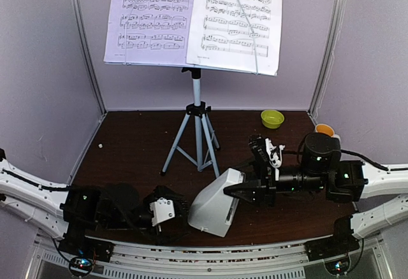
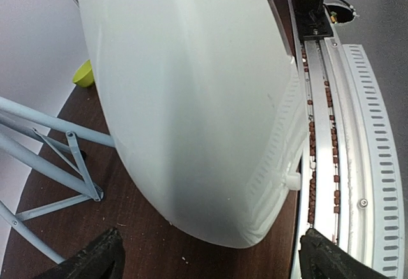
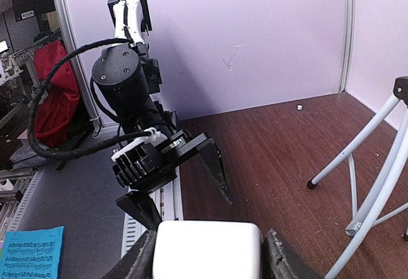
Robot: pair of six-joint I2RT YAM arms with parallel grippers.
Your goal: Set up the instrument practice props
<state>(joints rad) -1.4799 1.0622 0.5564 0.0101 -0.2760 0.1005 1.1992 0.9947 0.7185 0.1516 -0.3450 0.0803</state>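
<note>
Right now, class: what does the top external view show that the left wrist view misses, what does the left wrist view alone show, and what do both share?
Top external only: two printed sheet-music pages up on the stand, and the right gripper closed on the pale-grey pyramid metronome. Left wrist only: the metronome's ribbed edge and small peg, close beyond the open left gripper. Both: the metronome, silver tripod legs, small yellow-green bowl and dark brown wooden table.
</note>
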